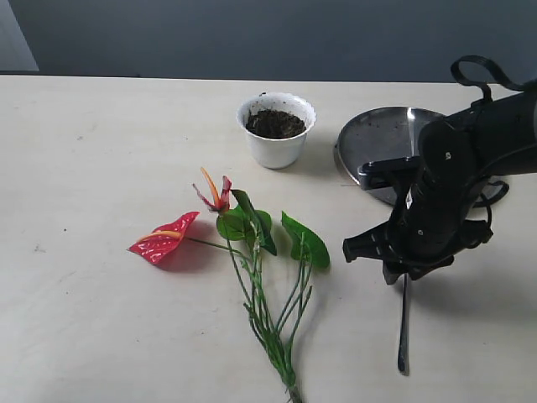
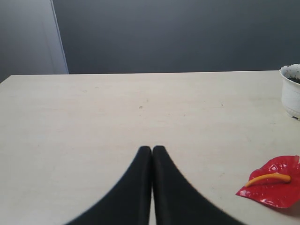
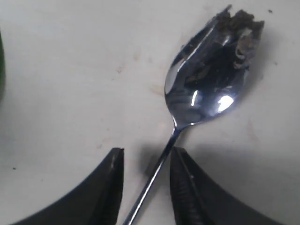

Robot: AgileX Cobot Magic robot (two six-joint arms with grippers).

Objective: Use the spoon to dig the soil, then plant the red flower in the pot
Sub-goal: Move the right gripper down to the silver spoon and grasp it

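Note:
The silver spoon (image 3: 206,89) lies on the table with crumbs of soil stuck to the tip of its bowl. Its thin handle (image 1: 404,327) runs between the fingers of my right gripper (image 3: 146,157), which is open, with a gap on each side of the handle. The white pot (image 1: 276,130) stands at the back, holding dark soil (image 1: 275,124). To the left of the right gripper (image 1: 403,270), the red flower (image 1: 252,243) lies flat with one red bloom (image 1: 164,238) pointing left. My left gripper (image 2: 152,149) is shut on nothing, over bare table, left of the bloom (image 2: 274,187) and the pot (image 2: 291,89).
A round steel plate (image 1: 382,147) sits behind the right arm, to the right of the pot. The flower's green stems (image 1: 273,327) reach toward the table's front edge. A dark wall runs behind the table.

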